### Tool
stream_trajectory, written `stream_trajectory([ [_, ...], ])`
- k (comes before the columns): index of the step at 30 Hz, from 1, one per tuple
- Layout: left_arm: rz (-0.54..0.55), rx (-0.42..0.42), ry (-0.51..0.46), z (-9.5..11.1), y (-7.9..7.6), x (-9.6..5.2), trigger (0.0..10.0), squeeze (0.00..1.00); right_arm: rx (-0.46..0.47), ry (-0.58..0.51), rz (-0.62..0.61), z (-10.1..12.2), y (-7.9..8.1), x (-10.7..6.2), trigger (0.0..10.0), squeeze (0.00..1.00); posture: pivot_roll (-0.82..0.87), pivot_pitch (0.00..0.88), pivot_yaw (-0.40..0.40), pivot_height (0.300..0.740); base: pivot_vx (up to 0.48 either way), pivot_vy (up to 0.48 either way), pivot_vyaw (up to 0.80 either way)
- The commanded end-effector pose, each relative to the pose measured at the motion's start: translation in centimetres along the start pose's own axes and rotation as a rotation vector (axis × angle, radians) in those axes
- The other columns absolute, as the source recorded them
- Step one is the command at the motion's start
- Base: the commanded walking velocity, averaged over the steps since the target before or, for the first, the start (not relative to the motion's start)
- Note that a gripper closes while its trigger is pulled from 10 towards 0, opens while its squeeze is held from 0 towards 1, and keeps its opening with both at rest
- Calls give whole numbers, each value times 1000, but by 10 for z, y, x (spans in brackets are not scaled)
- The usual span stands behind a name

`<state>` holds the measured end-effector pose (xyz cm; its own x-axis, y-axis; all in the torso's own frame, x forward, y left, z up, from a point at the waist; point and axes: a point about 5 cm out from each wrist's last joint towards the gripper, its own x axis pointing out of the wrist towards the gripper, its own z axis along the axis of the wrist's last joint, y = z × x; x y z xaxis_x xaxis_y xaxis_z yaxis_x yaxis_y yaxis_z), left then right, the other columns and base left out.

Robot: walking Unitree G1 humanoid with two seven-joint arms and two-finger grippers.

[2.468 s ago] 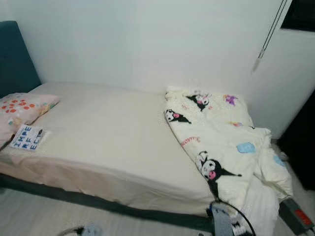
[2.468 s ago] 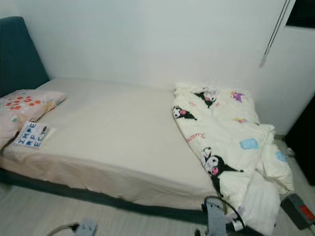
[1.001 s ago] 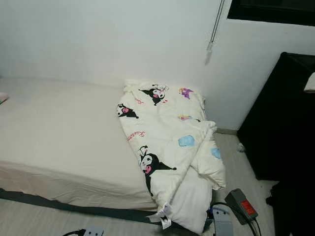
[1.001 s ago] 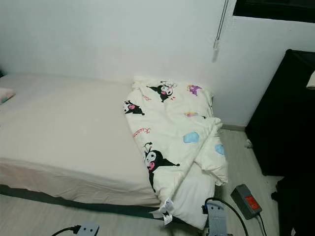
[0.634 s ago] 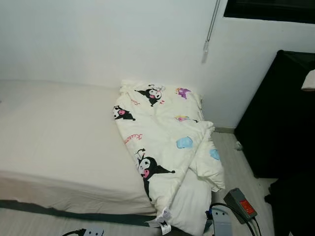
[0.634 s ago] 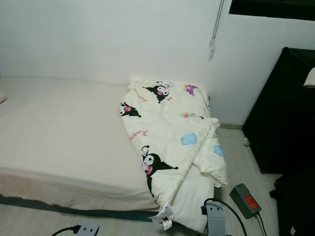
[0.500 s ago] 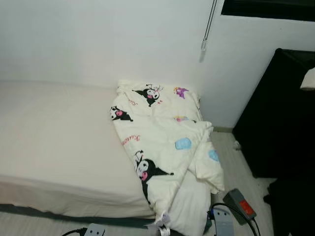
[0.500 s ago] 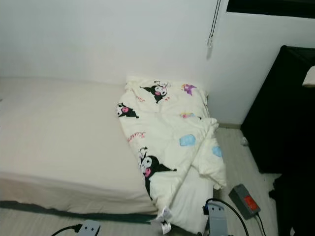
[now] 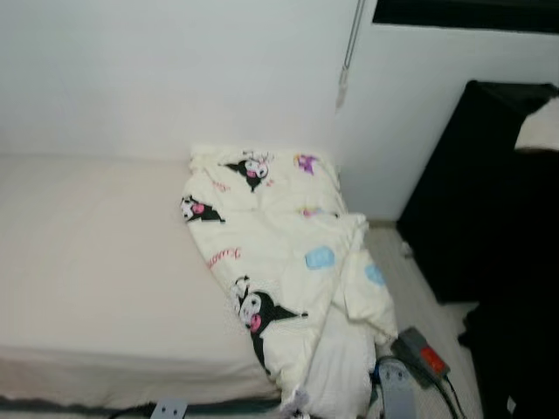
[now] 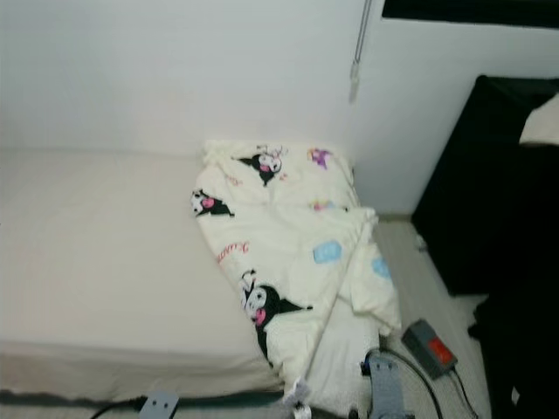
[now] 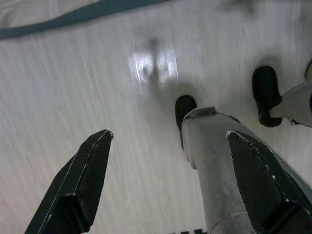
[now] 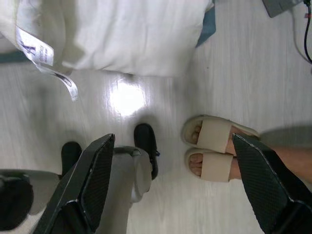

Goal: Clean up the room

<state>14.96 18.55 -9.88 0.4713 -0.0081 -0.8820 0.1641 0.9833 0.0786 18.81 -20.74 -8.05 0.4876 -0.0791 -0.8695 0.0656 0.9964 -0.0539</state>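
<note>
Left gripper (image 11: 165,180): two black fingers spread apart above pale wood-grain floor (image 11: 73,83). Robot's grey leg (image 11: 214,161), black feet (image 11: 265,92). Dark strip (image 11: 83,14) along one edge.

We see the bed (image 9: 96,262) lying bare across its whole left stretch, from the wall edge to the front edge, so a gripper could pass freely there. At the right end the rumpled blanket (image 9: 279,253) covers the mattress from the wall corner to the front right corner and spills over the edge toward the floor, blocking that end. A black cabinet (image 9: 489,201) stands right of the bed, leaving a narrow strip of floor (image 9: 410,288) between them; a dark box with a red label (image 9: 419,356) and its cable lie in that strip. Below the grippers, a person's sandalled feet (image 12: 214,151) stand on the floor just beside the robot's own feet (image 12: 145,146), with the blanket's hanging edge near.
</note>
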Motion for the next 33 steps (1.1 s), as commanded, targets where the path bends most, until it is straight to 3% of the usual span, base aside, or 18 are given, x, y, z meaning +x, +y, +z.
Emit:
stream_trajectory([
  [1, -7, 17, 13, -3, -2, 0, 10000, 0, -1, -1, -4, 0, -1, 0, 10000, 0, -20, 0, -56, 740, 300, 0, 0],
  [15, 13, 13, 26, -12, 8, -3, 10000, 0, -1, -1, 1, 0, 0, 0, 10000, 0, -22, 0, -53, 740, 329, 0, 0],
  [27, 6, 11, 34, -16, 11, -4, 10000, 0, 8, -6, -2, 0, -1, 0, 10000, 0, -21, 0, -52, 740, 0, 0, 0],
  [33, 0, 28, 31, -13, 7, -3, 10000, 0, 58, -66, -29, 16, -10, -1, 10000, 0, -21, 0, -52, 740, 0, -469, 0],
])
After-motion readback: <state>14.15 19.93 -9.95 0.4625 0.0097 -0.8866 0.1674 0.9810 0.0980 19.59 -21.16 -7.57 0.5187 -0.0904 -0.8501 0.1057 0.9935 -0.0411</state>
